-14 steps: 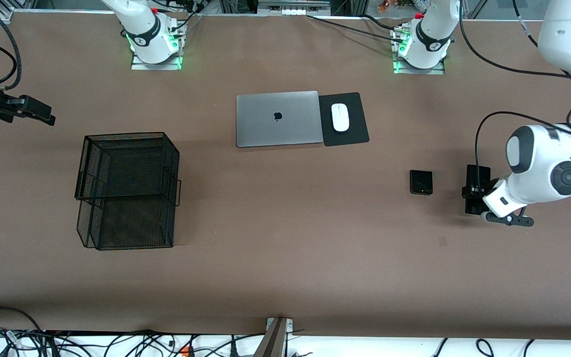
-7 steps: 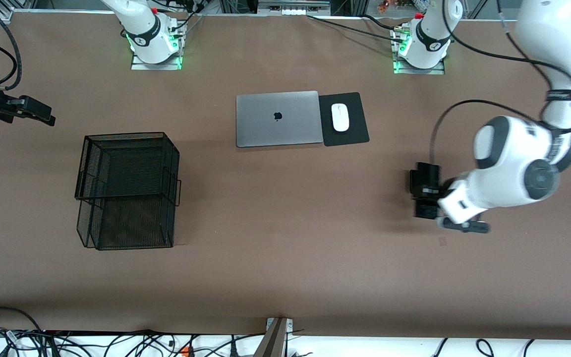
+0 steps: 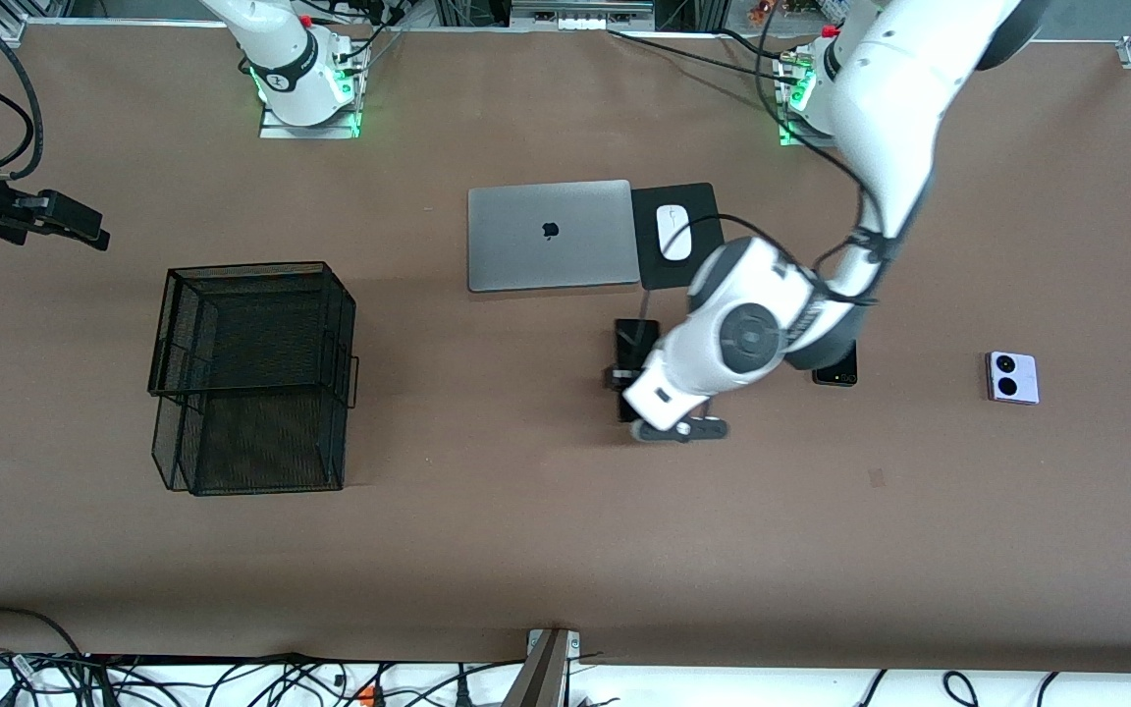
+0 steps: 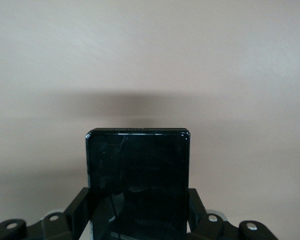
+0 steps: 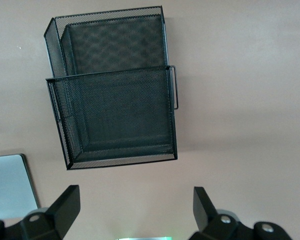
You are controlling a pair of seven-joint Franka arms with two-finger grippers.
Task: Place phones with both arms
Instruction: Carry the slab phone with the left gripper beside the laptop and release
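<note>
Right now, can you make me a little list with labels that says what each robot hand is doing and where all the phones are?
left gripper: shut on the long black slab phone, in the air over the brown table
right gripper: open, holding nothing, waiting at its end of the table
squarish black folded phone: flat on table, partly hidden by the left arm
pale lilac phone: flat on table, toward the left arm's end
black wire mesh basket: toward the right arm's end

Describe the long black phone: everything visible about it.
The long black phone is a flat, glossy dark slab with rounded corners and fine scratches on its face. The left gripper is shut on it, one finger on each long edge, holding it in the air above the bare brown table, over a spot nearer the front camera than the silver laptop. Only the fingers touch it.
</note>
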